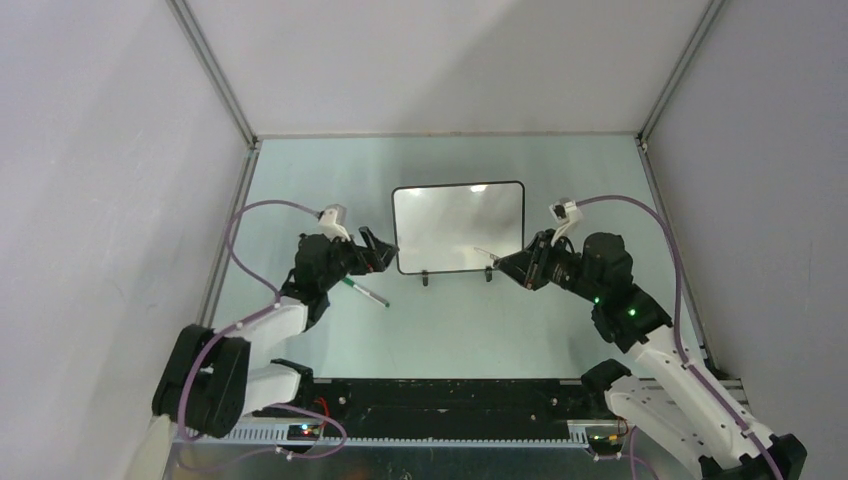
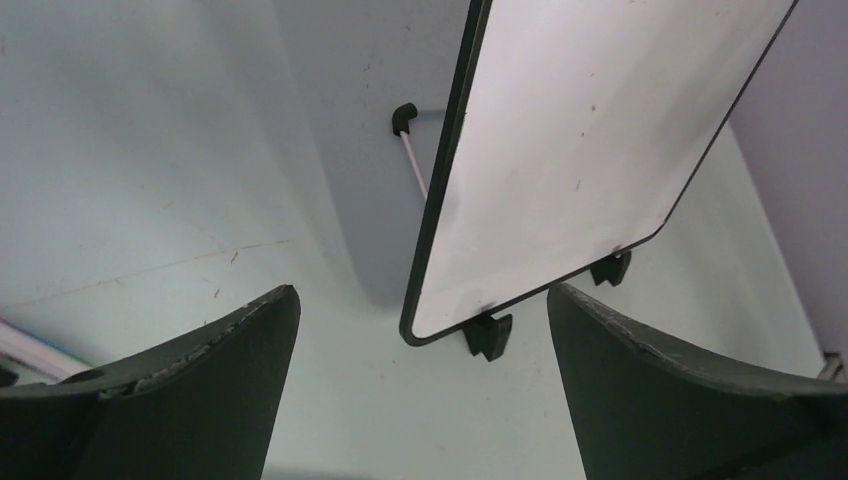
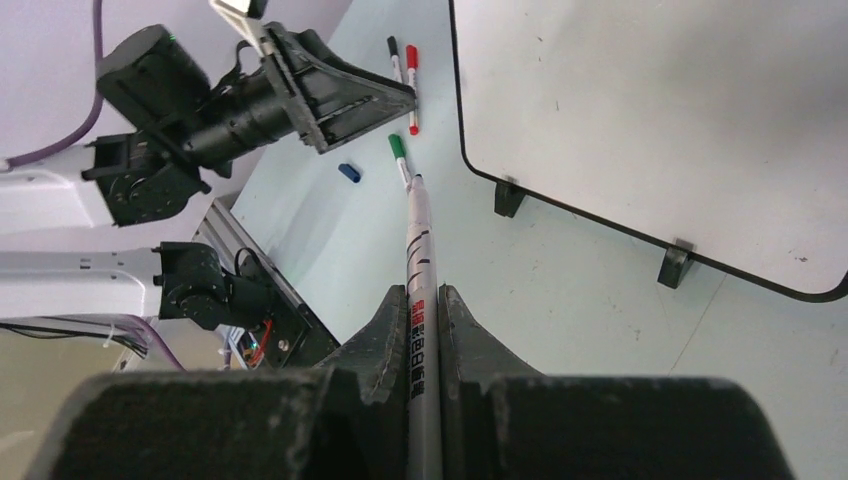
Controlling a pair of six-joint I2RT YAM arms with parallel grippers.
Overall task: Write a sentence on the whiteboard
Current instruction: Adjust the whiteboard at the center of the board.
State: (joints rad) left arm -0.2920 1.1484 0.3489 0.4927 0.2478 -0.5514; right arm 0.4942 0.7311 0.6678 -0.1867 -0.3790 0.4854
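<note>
Right wrist view showed the right gripper (image 3: 422, 300) clamped on a marker (image 3: 418, 230), its tip short of the blank whiteboard (image 3: 650, 120) standing mid-table. The left gripper (image 1: 378, 250) gaped empty beside the board's left edge. Writing had seemingly not begun; next the tip needed to meet the board's upper left.

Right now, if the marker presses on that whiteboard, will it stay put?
It may skid or tip back: the whiteboard stands on just two small feet and a thin rear prop on a smooth table, and the left gripper beside it is open, not bracing it. Its thin framed panel looks light and stiff.
</note>
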